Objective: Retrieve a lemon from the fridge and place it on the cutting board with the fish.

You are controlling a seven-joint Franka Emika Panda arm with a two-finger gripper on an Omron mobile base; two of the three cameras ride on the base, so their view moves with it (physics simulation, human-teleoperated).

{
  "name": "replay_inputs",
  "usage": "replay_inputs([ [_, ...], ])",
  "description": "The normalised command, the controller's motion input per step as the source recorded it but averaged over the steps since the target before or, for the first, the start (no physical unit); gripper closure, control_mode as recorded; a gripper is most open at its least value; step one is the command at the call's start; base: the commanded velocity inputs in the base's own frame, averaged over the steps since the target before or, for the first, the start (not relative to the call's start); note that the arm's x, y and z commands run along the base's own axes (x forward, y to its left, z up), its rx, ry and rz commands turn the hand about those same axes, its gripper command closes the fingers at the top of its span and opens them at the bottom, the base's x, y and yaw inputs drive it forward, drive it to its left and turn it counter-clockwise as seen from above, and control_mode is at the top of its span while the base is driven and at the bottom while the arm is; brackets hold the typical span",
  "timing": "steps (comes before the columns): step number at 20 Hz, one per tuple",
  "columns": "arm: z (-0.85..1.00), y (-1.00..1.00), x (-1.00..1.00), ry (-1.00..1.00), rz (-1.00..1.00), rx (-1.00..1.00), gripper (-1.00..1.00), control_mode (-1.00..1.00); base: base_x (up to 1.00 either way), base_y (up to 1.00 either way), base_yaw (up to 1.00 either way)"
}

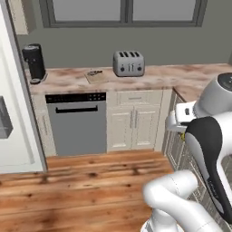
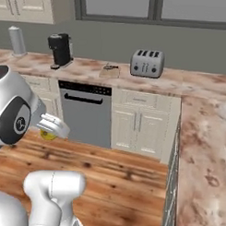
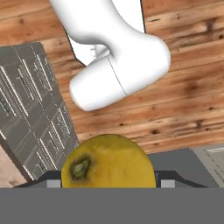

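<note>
The tall light-grey fridge [image 1: 13,113] rises along the left edge of the left base view, well to the left of the gripper. The marbled brown countertop [image 1: 154,74] runs along the far wall ahead of the hand and turns a corner down the right side, passing close beside the arm. Under it stand cream cabinet doors [image 1: 133,120] and a grey dishwasher with a black control strip [image 1: 76,122], both beyond the hand across the wood-plank floor [image 1: 90,190]. On the counter, far ahead of the gripper, a silver four-slot toaster [image 2: 147,63] sits to the right of a small rectangular light-brown wooden cutting board [image 2: 109,71]; a small dark shape on the board is the slim grey-blue fish [image 2: 110,66], too small to make out in detail. Further left stands a black coffee machine [image 2: 60,49].

The two-finger gripper [image 2: 49,133] is held high over the floor, well short of the counter. The small roundish yellow lemon [image 3: 108,162] sits directly between the dark finger tips in the hand view, its greenish stem end turned toward the camera, and a sliver of it shows under the hand in both base views. The fingers are closed against the fruit, holding it clear of the floor, well apart from the board and the fridge.
</note>
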Motion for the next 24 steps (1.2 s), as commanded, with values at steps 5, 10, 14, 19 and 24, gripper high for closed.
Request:
replay_inputs([
  [5, 0.00, 0.00, 0.00, 0.00, 0.00, 0.00, 1.00, 1.00, 1.00, -0.02, 0.11],
  [10, 0.00, 0.00, 0.00, 0.00, 0.00, 0.00, 1.00, 1.00, 1.00, -0.18, 0.11],
  [14, 0.00, 0.00, 0.00, 0.00, 0.00, 0.00, 1.00, 1.00, 0.93, -0.11, 0.09],
  [19, 0.00, 0.00, 0.00, 0.00, 0.00, 0.00, 1.00, 1.00, 0.86, -0.26, 0.14],
  [24, 0.00, 0.00, 0.00, 0.00, 0.00, 0.00, 1.00, 1.00, 0.80, -0.13, 0.15],
])
